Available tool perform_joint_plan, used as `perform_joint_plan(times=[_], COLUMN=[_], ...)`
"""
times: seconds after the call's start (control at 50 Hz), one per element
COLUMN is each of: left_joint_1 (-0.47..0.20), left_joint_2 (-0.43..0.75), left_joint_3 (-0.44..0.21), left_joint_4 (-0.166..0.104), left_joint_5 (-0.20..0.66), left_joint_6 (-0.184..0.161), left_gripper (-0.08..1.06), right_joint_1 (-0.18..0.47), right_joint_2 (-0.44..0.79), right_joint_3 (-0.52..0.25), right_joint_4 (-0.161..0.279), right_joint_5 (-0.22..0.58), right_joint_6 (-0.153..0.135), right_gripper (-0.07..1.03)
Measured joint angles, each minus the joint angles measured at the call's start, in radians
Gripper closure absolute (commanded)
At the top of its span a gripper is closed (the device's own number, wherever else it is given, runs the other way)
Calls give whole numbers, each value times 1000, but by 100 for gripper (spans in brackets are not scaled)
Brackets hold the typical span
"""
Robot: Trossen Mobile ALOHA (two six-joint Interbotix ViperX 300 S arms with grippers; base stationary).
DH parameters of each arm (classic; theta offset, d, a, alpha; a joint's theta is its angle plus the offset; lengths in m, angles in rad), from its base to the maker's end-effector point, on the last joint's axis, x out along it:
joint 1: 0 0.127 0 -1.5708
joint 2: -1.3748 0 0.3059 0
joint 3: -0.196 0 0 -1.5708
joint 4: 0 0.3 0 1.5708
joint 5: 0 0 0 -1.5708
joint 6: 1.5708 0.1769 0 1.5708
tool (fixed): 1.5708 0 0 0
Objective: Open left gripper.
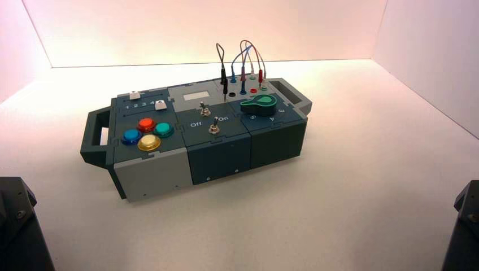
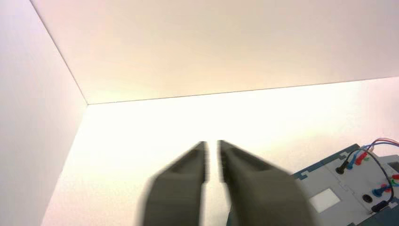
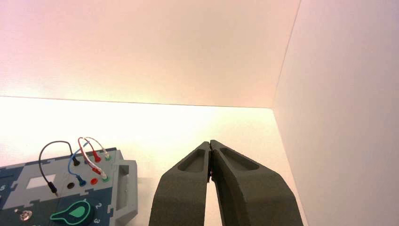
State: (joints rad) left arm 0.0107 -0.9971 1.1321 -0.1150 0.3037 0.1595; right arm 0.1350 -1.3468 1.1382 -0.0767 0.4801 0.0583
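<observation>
My left gripper (image 2: 212, 143) hangs over the white table, off to the left of the box. Its two dark fingers (image 2: 188, 174) stand a narrow gap apart, with bright table showing between the tips, and hold nothing. In the high view only its black block with a silvery screw head (image 1: 17, 226) shows at the bottom left corner, well short of the box (image 1: 152, 175). My right gripper (image 3: 210, 142) is shut, tips touching and empty, parked at the bottom right (image 1: 466, 226).
The box bears four coloured buttons (image 1: 148, 133), two toggle switches (image 1: 214, 127), a green knob (image 1: 258, 103) and plugged wires (image 1: 243, 62), with a handle at each end. White walls enclose the table on three sides.
</observation>
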Motion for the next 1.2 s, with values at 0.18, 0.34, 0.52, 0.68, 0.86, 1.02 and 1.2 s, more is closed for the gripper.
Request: perform_joint_plan(times=[0.18,0.34,0.52,0.68,0.86,1.02,1.2], left_joint_1=[0,0,-2,-5,-8,-8,-8], left_joint_2=[43,67,87,97,106,107,106], left_joint_3=[-9,-11,-18,-25,-26,-28,-28], left_joint_4=[-2,-2,-2,-5,-6,-6,-6], left_joint_5=[3,6,8,8,8,6,12], left_joint_6=[2,2,3,3,3,3,3], left_gripper=[-5,-5,-5,-5,-5,-5,-5], right_joint_1=[0,0,0,0,0,0,0], right_joint_2=[0,0,0,0,5,5,9], right_joint_3=[0,0,0,0,0,0,-2], right_joint_4=[0,0,9,15,17,18,18], right_joint_5=[0,0,0,0,0,0,0], right_joint_6=[0,0,0,0,0,0,0], right_gripper=[99,99,99,99,99,99,99])
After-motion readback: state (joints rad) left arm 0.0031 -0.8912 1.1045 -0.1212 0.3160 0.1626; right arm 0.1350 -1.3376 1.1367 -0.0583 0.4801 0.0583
